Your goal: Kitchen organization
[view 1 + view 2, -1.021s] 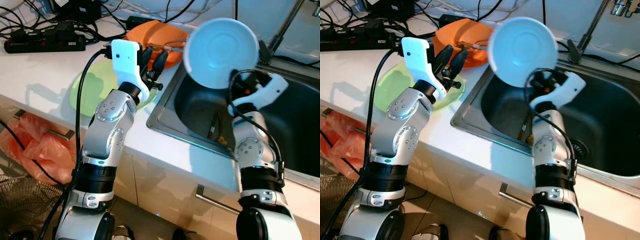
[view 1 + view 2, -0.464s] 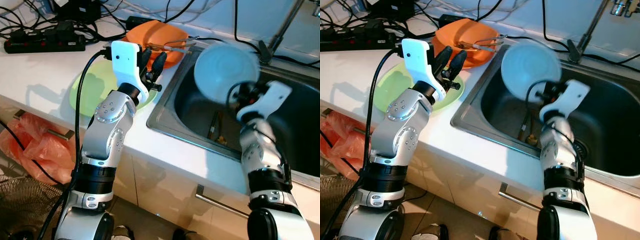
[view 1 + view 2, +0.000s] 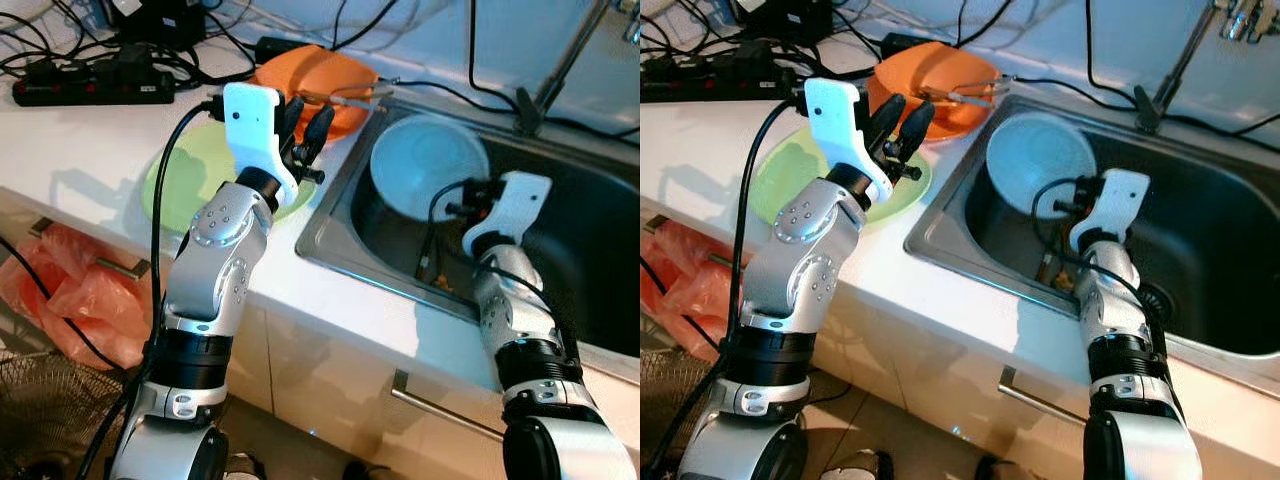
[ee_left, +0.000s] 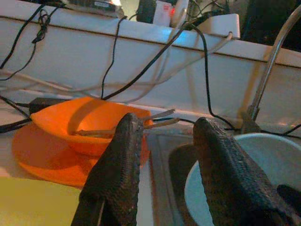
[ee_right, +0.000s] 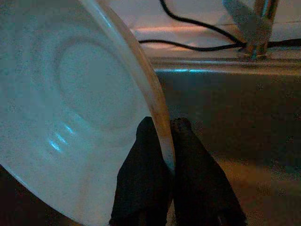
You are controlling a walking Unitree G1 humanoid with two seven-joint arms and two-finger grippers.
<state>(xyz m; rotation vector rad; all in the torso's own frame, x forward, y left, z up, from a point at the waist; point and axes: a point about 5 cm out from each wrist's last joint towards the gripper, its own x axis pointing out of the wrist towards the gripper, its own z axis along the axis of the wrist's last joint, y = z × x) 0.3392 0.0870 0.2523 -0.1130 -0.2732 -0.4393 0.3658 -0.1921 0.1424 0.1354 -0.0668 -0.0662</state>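
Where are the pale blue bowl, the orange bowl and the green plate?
pale blue bowl [image 3: 428, 165], left eye view, its inside.
orange bowl [image 3: 925, 78], right eye view, left inner wall.
green plate [image 3: 180, 185], left eye view, bare left half.

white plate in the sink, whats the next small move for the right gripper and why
Probably lower it a little further and then open. The right gripper is shut on the rim of the white plate, which is tilted inside the sink, toward its left end. Whether the plate's lower edge touches the basin floor cannot be told, so easing down before release seems safer.

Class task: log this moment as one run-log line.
right hand: shut on bowl rim, in sink | left hand: open, over green plate
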